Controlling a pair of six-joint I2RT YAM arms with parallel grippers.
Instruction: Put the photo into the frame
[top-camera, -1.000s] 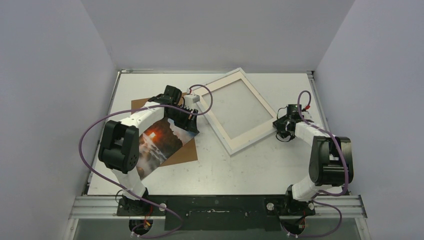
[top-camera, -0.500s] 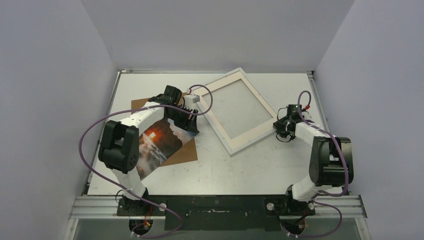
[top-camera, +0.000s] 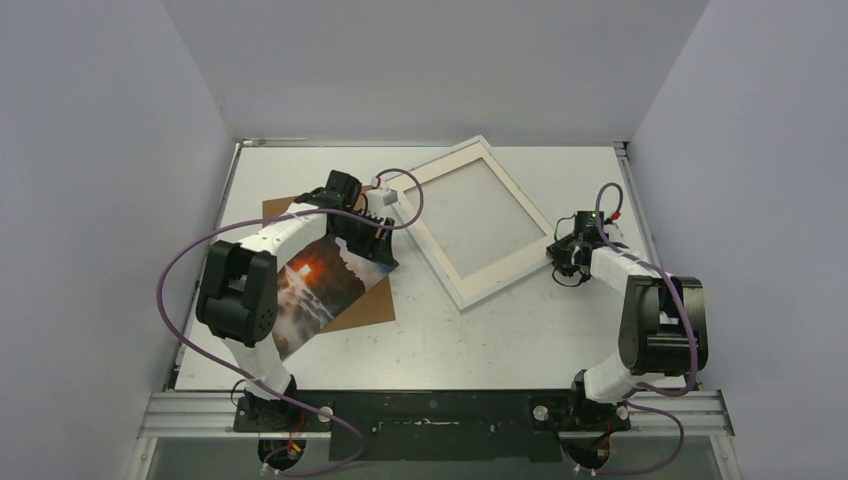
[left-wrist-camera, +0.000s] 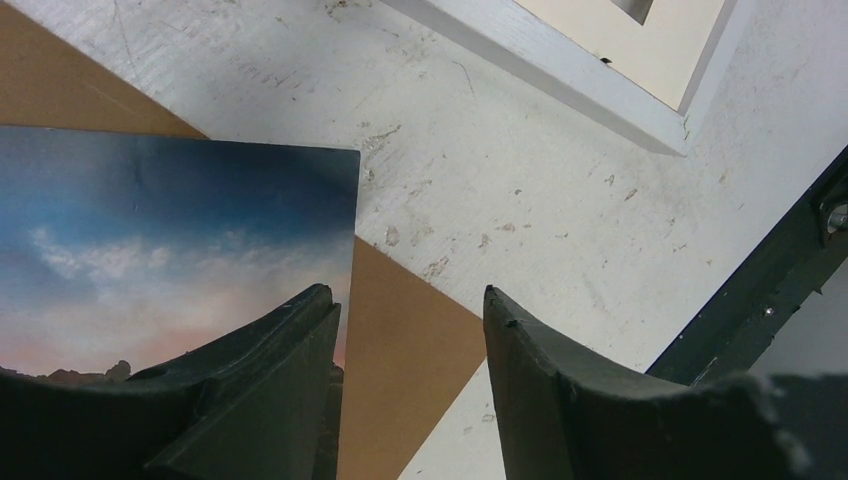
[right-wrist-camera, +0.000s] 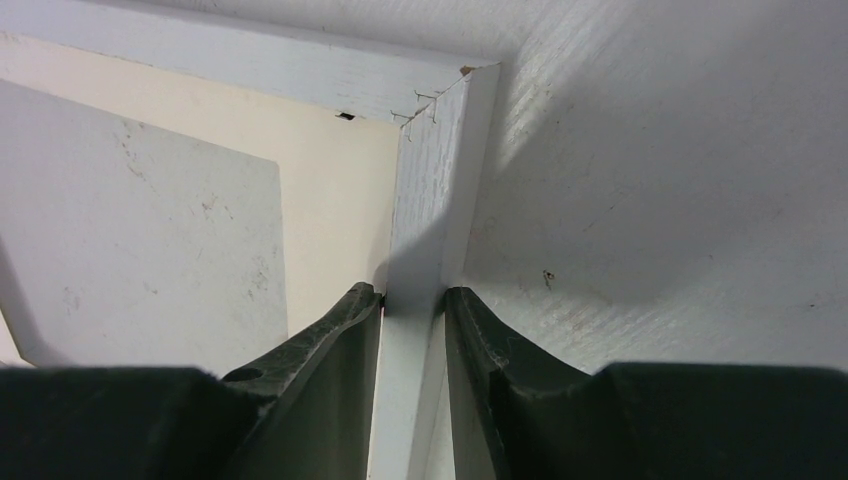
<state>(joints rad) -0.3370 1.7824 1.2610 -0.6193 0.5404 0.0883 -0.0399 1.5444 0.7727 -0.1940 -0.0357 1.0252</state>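
Note:
The photo (top-camera: 318, 287), a sunset print, lies on a brown backing board (top-camera: 372, 306) at the left. My left gripper (top-camera: 384, 258) hovers open over the photo's right corner; in the left wrist view its left finger overlaps the photo (left-wrist-camera: 170, 230) edge and mostly board (left-wrist-camera: 410, 370) shows between the fingers of the gripper (left-wrist-camera: 408, 300). The white frame (top-camera: 505, 275) lies tilted at centre, a cream mat (right-wrist-camera: 330, 190) inside it. My right gripper (top-camera: 560, 250) is at its right corner. In the right wrist view that gripper (right-wrist-camera: 413, 295) is shut on the frame's rail (right-wrist-camera: 430, 180).
The frame's near corner (left-wrist-camera: 560, 70) lies just beyond the photo in the left wrist view. Bare white table (top-camera: 480, 340) stretches between the frame and the arm bases. Grey walls enclose the table on three sides.
The right gripper's fingers have closed onto the frame's rail. The left arm and the photo have barely moved.

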